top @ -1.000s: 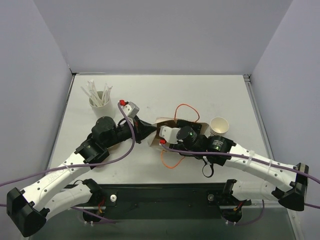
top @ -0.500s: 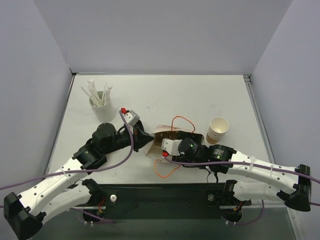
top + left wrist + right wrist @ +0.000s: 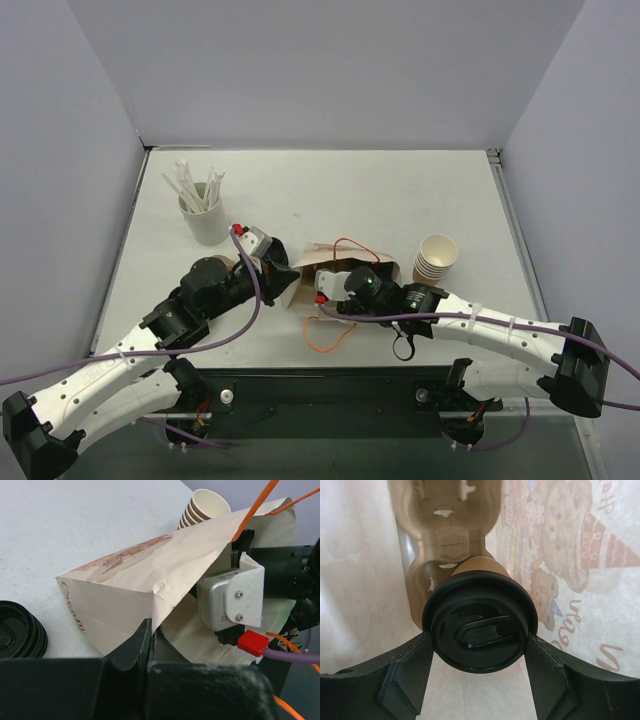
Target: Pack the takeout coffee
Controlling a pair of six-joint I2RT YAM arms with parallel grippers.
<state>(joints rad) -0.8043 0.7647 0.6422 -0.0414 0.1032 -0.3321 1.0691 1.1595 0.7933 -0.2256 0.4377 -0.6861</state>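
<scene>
The takeout coffee (image 3: 480,627), a brown paper cup with a black lid, sits between the fingers of my right gripper (image 3: 479,639), which is shut on it at the lid's rim. Cup and gripper are inside a printed paper bag (image 3: 312,262) that is upright at mid-table; in the top view the coffee is hidden. A moulded cardboard cup carrier (image 3: 447,525) lies deeper in the bag, just beyond the cup. My left gripper (image 3: 151,628) is shut on the edge of the bag (image 3: 125,577) at its mouth and holds it up.
A stack of lidless paper cups (image 3: 436,258) stands right of the bag. A stack of black lids (image 3: 20,637) lies beside the left arm. A white cup of straws (image 3: 203,215) stands at the back left. Orange bag handles (image 3: 328,338) stick out from the bag's rim.
Both grippers and the bag have shifted a little toward the near edge and the left. The right wrist has come lower. Both grips are unchanged.
</scene>
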